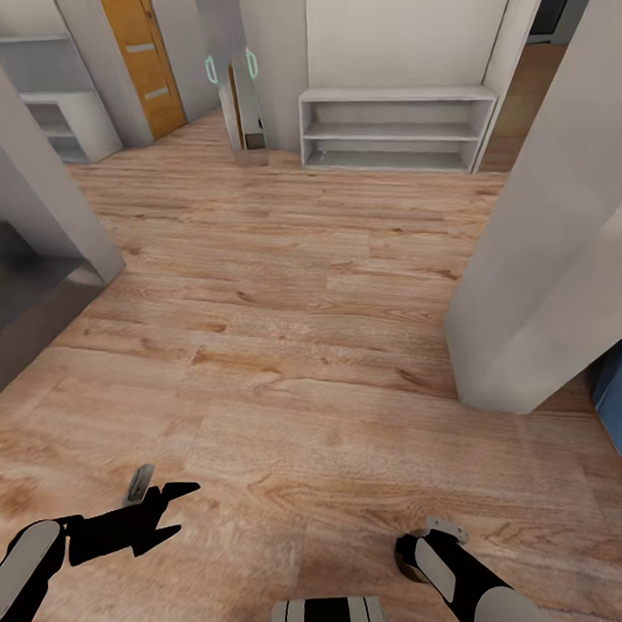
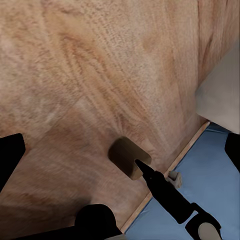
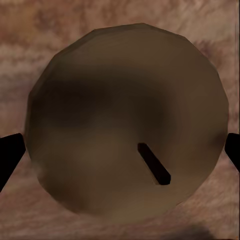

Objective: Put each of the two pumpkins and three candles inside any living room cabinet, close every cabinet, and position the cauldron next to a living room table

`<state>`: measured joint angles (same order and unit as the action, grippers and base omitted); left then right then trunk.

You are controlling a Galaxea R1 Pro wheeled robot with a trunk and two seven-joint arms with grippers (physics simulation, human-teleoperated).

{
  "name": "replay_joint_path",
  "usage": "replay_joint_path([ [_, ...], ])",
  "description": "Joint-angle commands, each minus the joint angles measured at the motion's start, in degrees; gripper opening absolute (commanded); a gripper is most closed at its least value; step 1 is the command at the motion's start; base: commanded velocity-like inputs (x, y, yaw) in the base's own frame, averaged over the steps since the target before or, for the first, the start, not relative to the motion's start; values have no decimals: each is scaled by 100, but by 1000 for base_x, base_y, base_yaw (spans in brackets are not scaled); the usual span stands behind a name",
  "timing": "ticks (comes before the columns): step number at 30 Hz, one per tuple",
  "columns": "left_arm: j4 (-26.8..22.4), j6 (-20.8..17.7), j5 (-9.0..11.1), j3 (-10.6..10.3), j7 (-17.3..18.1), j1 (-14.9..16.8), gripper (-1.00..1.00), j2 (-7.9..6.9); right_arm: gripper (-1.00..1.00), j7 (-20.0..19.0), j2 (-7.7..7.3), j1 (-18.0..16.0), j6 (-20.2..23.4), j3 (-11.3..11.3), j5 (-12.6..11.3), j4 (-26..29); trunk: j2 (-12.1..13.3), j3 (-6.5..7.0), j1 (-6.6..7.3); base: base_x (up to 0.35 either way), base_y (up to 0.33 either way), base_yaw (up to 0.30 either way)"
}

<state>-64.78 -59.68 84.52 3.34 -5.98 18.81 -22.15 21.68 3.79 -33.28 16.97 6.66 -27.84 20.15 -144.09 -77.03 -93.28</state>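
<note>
I see one candle (image 3: pixel 125 115), a squat grey-brown stub. From my right wrist I look straight down on its round, faintly faceted top, where a short dark wick lies slanted a little off centre. It sits between the jaws of my right gripper (image 3: pixel 120 145), one black fingertip meeting its rim on each side, with the wooden floor (image 3: pixel 120 20) behind it. From my left wrist the same candle shows as a small rounded brown stub at the tip of that gripper's black finger, just above the floorboards near the edge of a blue surface.
</note>
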Motion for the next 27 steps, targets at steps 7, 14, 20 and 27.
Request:
replay_joint_path([
  [7,1,0,3,0,0,5,100,0,100,-68,-1,5,-27,-7,-134,-2,0,-2,-2,0,0,0],
  [14,1,0,6,-2,0,4,100,0,100,-68,-1,5,-27,-7,-134,-2,0,-2,-2,0,0,0],
  [20,1,0,10,-8,0,5,100,0,-100,-68,-1,5,-27,-7,-134,-2,0,-2,-2,0,0,0],
  [27,1,-1,17,-3,0,2,100,0,-100,-68,-1,5,-26,-7,-134,-2,0,-2,-2,0,0,0],
])
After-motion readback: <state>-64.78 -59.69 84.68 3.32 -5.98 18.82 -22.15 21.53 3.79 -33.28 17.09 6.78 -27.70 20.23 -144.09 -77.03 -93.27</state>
